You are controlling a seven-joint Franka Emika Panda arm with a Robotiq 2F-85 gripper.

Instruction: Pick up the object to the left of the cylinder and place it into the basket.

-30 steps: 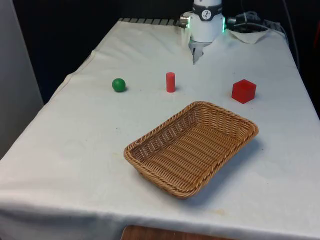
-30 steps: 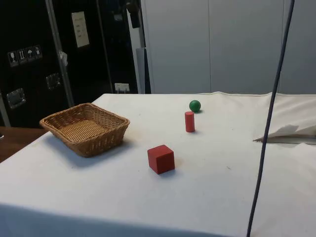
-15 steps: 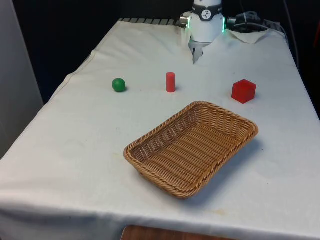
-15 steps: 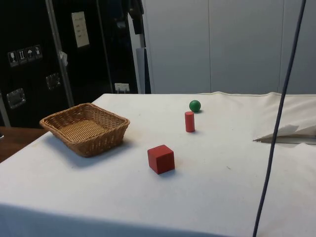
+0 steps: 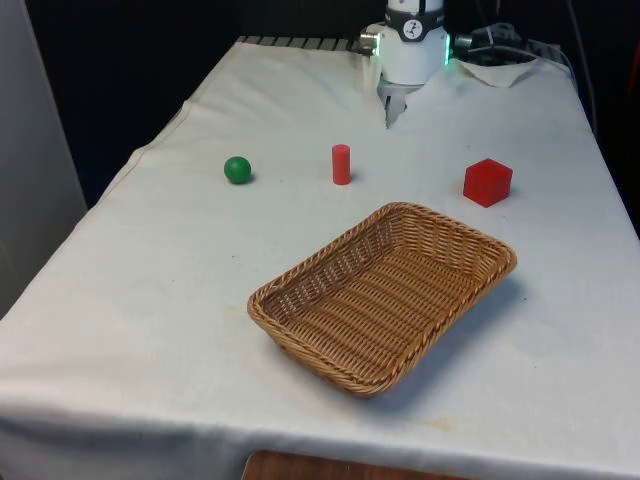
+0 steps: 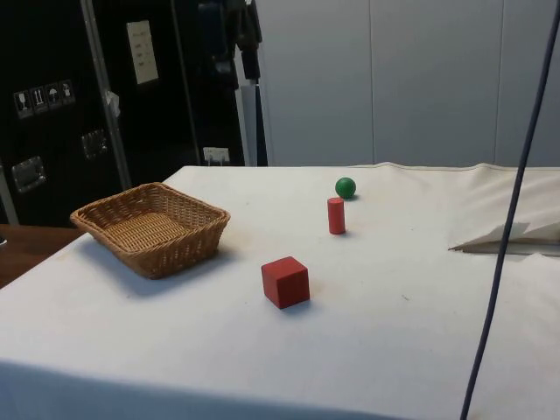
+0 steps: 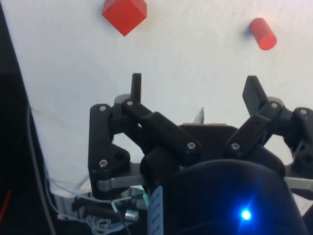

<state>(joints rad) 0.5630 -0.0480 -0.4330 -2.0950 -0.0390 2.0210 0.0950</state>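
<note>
- Green ball (image 5: 237,169) sat on the white cloth of the bench (image 5: 150,300), toward the front view's left; in side view (image 6: 346,187) it lay on the far side of the cylinder.
- Red cylinder (image 5: 341,164) stood upright just beside it, to the front view's right of the ball, w/ a gap between the two; also seen in side view (image 6: 336,215) and wrist view (image 7: 262,33).
- Red cube (image 5: 487,182) sat further to the front view's right, well apart from the cylinder; side view (image 6: 285,282), wrist view (image 7: 124,13).
- Wicker basket (image 5: 300,290) lay nearer the front camera than all three pieces, turned at an angle, nothing inside it; side view (image 6: 210,214).
- Jaws (image 7: 193,98) stood released, wide gap between the two black fingers (image 7: 136,88), nothing held.
- In front view the jaws (image 5: 392,108) were out of frame.
- Ball lay well apart from the jaws: off toward the front view's left, not between the fingers, no contact.
- Wrist view showed bare cloth between the fingers, w/ cube and cylinder beyond the tips.
- A dark cable (image 6: 512,219) crossed the side view's right part.
</note>
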